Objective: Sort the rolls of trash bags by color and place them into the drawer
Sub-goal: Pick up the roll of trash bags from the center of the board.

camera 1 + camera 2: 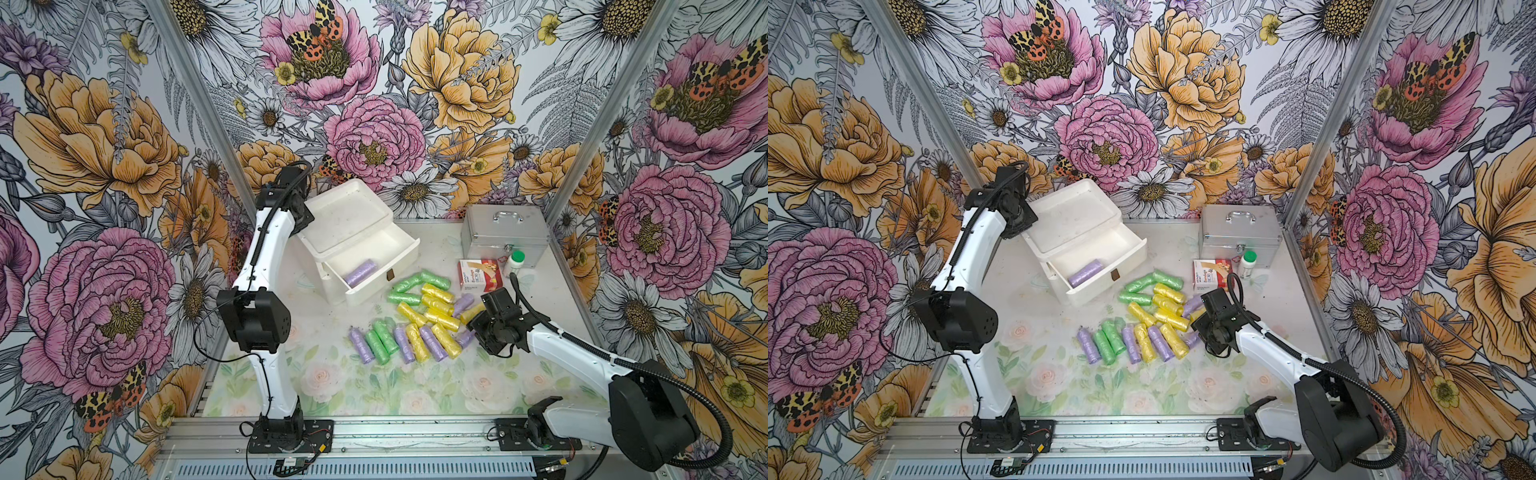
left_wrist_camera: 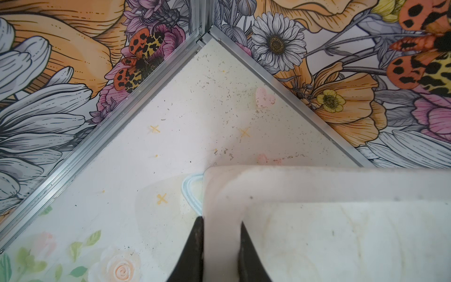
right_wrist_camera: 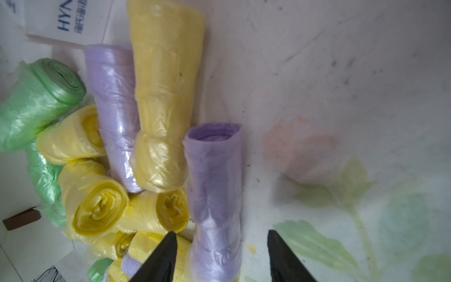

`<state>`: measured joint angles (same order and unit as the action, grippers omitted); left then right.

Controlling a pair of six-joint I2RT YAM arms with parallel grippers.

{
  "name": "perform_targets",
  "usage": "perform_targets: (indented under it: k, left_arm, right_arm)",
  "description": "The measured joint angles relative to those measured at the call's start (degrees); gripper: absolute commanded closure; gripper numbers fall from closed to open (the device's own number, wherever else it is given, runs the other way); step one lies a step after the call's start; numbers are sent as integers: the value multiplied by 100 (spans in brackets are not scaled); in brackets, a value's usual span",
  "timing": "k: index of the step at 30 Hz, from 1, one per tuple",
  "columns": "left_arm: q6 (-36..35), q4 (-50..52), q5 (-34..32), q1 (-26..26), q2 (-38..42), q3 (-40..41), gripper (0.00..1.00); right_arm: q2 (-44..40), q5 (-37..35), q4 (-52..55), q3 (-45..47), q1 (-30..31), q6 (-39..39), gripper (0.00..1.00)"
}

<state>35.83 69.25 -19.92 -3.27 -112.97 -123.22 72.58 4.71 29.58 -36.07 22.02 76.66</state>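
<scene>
Straddling a lilac roll [image 3: 214, 183] near its end, the right claw [image 3: 220, 233] stands partly open and grips nothing: one jaw is close to the roll on the pile side, the other stands clear of it over bare table [image 3: 341, 85]. To do this pick well, I judge the jaws should close squarely across the roll and keep off the yellow roll [image 3: 158, 166] touching it. The glossy plastic will likely squash and slip, so a firm squeeze and a straight lift suit it.

The left claw [image 2: 220, 219] is clamped on the white cabinet [image 2: 317, 183] at its rim. Its open drawer [image 1: 382, 278], beyond the pile from the right claw, holds one lilac roll [image 1: 360, 271]. The table is flower-printed and speckled with grit; bold floral wallpaper [image 1: 104, 145] covers the walls.
</scene>
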Motion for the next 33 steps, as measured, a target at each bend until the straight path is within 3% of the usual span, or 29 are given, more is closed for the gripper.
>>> perform_targets:
  k: [21,29,33]
  left_arm:
    - [0,0,0,0,0,2,100]
    - [0,-2,0,2,0,13,100]
    - [0,-4,0,2,0,13,100]
  right_arm:
    - [957,7,-219,-387,-188,-221,49]
    - [1043,15,-289,-415,-188,-260,75]
    - [793,81,-269,-323,-186,-212,77]
